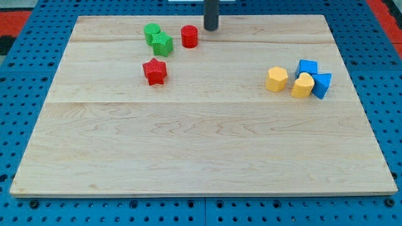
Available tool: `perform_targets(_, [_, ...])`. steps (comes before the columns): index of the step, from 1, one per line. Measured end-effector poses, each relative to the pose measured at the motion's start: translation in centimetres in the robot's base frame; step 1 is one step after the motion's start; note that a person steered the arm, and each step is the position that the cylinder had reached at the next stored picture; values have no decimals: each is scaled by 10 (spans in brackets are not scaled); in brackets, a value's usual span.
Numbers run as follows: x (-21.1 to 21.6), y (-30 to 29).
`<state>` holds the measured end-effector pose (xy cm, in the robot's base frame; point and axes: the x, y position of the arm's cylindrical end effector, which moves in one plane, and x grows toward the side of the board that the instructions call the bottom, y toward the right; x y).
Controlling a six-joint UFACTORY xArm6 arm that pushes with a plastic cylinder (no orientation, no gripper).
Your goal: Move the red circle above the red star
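Note:
The red circle (189,36) lies near the view's top, left of centre. The red star (154,71) lies below it and a little to the left. My tip (210,28) is at the view's top, just right of and slightly above the red circle, apart from it by a small gap. A green circle (151,31) and a green star (162,44) sit touching each other, left of the red circle and above the red star.
At the view's right is a cluster: a yellow hexagon (276,79), a yellow heart-like block (303,85), a blue block (307,68) and a blue triangle-like block (322,85). The wooden board (201,150) lies on a blue pegboard.

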<state>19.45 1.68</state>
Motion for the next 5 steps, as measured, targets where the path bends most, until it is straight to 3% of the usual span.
perform_targets(2, [6,-25])
perform_targets(5, [60,-35])
